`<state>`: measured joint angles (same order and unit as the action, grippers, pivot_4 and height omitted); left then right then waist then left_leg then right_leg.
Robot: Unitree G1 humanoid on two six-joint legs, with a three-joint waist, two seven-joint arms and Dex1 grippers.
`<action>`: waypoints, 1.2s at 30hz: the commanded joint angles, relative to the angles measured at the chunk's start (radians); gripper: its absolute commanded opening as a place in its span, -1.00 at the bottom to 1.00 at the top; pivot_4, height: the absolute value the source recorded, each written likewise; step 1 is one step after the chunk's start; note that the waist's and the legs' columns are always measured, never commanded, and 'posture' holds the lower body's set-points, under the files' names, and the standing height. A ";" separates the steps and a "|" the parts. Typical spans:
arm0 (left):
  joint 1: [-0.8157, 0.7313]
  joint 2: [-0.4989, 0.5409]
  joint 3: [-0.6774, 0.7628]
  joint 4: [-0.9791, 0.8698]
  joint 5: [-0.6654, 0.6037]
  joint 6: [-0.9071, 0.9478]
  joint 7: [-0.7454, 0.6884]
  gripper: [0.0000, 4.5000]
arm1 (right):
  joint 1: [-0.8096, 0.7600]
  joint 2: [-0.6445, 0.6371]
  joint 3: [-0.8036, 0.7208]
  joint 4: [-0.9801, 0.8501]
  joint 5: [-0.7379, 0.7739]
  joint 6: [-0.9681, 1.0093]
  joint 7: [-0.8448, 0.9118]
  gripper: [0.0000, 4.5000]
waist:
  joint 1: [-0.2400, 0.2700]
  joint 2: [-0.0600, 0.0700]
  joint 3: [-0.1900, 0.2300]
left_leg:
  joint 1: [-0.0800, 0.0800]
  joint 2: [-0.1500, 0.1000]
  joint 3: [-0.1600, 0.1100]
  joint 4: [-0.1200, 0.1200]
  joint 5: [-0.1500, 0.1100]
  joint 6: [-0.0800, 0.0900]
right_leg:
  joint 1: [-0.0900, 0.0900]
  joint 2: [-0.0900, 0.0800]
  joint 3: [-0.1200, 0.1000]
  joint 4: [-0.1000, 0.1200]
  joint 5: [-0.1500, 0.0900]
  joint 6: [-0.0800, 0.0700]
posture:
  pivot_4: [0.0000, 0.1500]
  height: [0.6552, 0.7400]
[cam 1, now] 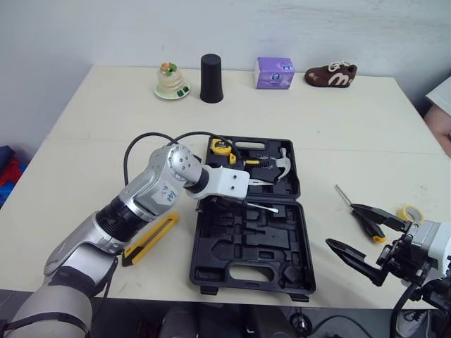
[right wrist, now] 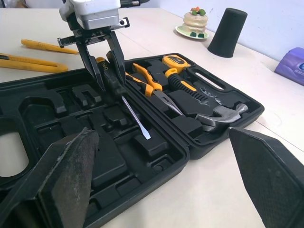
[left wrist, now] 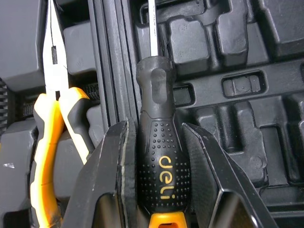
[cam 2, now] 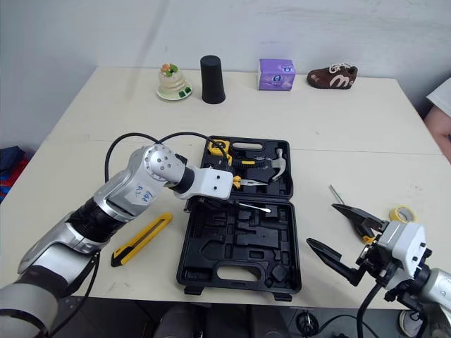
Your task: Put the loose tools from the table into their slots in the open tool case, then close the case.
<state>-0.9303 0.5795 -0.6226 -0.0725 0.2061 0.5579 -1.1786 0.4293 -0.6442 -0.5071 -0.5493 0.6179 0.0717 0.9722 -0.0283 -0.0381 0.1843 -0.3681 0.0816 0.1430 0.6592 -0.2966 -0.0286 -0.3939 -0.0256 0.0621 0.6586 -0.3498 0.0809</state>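
Note:
The black tool case (cam 1: 282, 274) lies open in the middle of the table. A hammer (cam 1: 282, 165), a yellow tape measure (cam 1: 222, 148) and orange-handled pliers (left wrist: 52, 133) sit in its far half. My left gripper (cam 1: 246, 189) hovers over the hinge line, shut on the black handle of a flat screwdriver (left wrist: 159, 180). The blade (cam 1: 271, 208) points across the near half's moulded slots. My right gripper (cam 1: 340, 224) stands open at the front right of the table, nothing between its fingers. A thin-shafted tool (cam 1: 342, 193) lies partly hidden behind its upper finger.
A yellow utility knife (cam 1: 151, 238) lies left of the case. A yellow tape roll (cam 1: 407, 212) is at the right. Along the far edge stand a toy cake (cam 1: 171, 81), a black cup (cam 1: 211, 78), a purple tissue pack (cam 1: 274, 72) and a brown shoe (cam 1: 331, 74). A person's sleeve (cam 1: 440, 98) shows at the right edge.

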 commanded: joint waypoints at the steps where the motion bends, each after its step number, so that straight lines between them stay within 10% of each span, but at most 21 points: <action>1: 0.005 -0.007 -0.004 -0.015 0.023 -0.004 0.001 -0.56 | 0.001 0.007 -0.006 -0.040 0.007 -0.010 -0.016 1.00 | 0.000 0.000 0.000 | 0.000 0.000 0.000 0.000 0.000 0.000 | 0.000 0.000 0.000 0.000 0.000 0.000 | 1.00 1.00; 7: 0.007 -0.016 0.035 -0.019 -0.001 -0.022 -0.004 0.67 | -0.005 0.002 0.005 -0.062 0.007 0.004 -0.045 1.00 | -0.001 0.000 0.000 | 0.000 0.000 0.000 0.000 0.000 0.000 | 0.000 0.000 0.000 0.000 0.000 0.000 | 1.00 1.00; 14: 0.034 -0.059 0.168 -0.047 -0.157 -0.062 -0.017 0.67 | -0.011 -0.002 0.010 -0.079 0.004 0.019 -0.065 1.00 | 0.000 0.000 0.000 | 0.000 0.000 0.000 0.000 0.000 0.000 | 0.000 0.000 0.000 0.000 0.000 0.000 | 1.00 1.00; 23: 0.199 -0.156 0.302 0.130 -0.275 -0.322 0.063 -0.94 | -0.021 -0.007 0.022 -0.091 -0.001 0.037 -0.089 1.00 | 0.000 0.001 -0.001 | 0.000 0.000 -0.001 0.002 0.000 0.000 | 0.000 -0.001 -0.001 0.002 0.000 0.000 | 1.00 1.00; 36: 0.282 -0.145 0.221 0.258 -0.157 -0.347 0.139 -0.97 | -0.017 -0.005 0.028 -0.104 -0.018 0.045 -0.102 1.00 | -0.001 0.002 -0.001 | 0.000 0.000 -0.001 0.003 -0.001 0.001 | 0.001 0.000 0.000 0.002 0.000 0.000 | 1.00 1.00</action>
<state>-0.6816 0.4106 -0.3639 0.1684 -0.0070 0.1845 -1.0416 0.4099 -0.6474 -0.4745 -0.6220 0.5941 0.1176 0.8779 -0.0292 -0.0366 0.1831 -0.3672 0.0817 0.1423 0.6620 -0.2971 -0.0278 -0.3921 -0.0260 0.0615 0.6604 -0.3495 0.0813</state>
